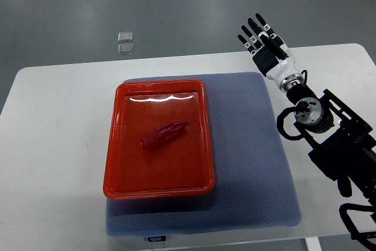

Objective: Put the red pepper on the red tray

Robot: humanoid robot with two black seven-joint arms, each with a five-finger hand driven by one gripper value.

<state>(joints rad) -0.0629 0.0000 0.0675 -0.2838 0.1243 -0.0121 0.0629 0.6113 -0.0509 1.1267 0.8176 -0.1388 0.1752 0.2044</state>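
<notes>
The red pepper [164,134] lies inside the red tray [120,145], roughly at its middle, resting on the tray floor with its pointed tip aimed toward the upper right and its thicker end toward the lower left. Nothing touches it, and it sits clear of all four tray walls. The tray is a shallow rectangle with a raised rim and rounded corners, its long sides running away from the robot; its glossy floor shows a pale band of reflected light near the far end. The tray rests on a blue-grey mat [247,163] with a fine dotted texture, covering the mat's left portion so that a wide strip of bare mat shows to the right of the tray and a narrower band shows along its near edge. The mat in turn lies on a white desk [53,145] with rounded corners, and the mat's near edge reaches the desk's front. The right hand [261,40] is well apart from the tray, up at the desk's far right, beyond the mat's far right corner; its black fingers [251,30] are stretched out straight and spread, holding nothing, and its arm [329,139] runs back toward the lower right edge. On the grey floor [205,10] beyond the desk, two small clear squares [124,42] lie close together.
</notes>
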